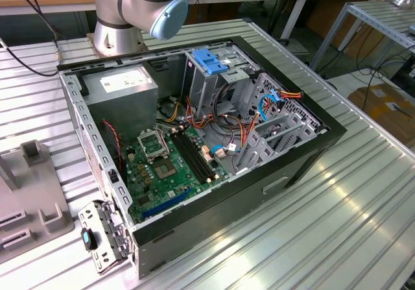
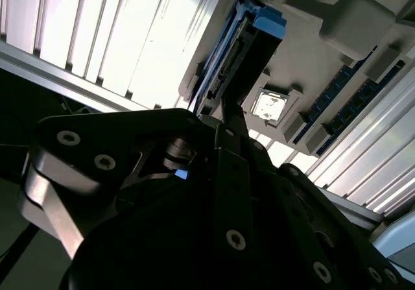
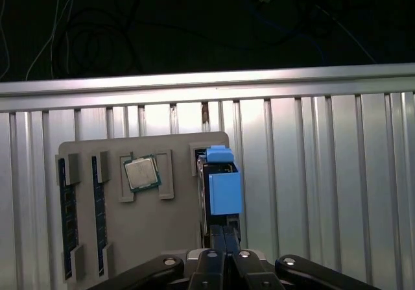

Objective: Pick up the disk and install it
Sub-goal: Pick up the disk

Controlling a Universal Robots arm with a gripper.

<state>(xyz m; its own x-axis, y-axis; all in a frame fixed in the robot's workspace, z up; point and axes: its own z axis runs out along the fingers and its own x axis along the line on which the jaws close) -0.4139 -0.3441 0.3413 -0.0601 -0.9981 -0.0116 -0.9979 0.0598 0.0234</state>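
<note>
1. In the first wrist view I see the two dark fingers (image 3: 217,238) lying side by side with only a thin seam between them, so I read the gripper (image 3: 224,222) as closed with nothing pinched
2. Their tips sit at the near end of the disk (image 3: 224,193); I cannot tell whether they touch it
3. The disk stands on its edge in a slot of the grey fixture plate (image 3: 175,238), blue rail showing; in the second wrist view the disk (image 2: 233,56) is just beyond the gripper (image 2: 224,105)
4. On the same plate, a processor chip (image 3: 141,173) lies in a recess beside the disk, with two memory sticks (image 3: 62,212) further along
5. The plate rests on the slatted metal table (image 3: 311,173)
6. In the exterior view, the open computer case (image 1: 305,154) lies on that table, its drive cage (image 1: 211,61) beside the power supply (image 1: 123,85), and the arm (image 1: 139,4) rises behind it
</note>
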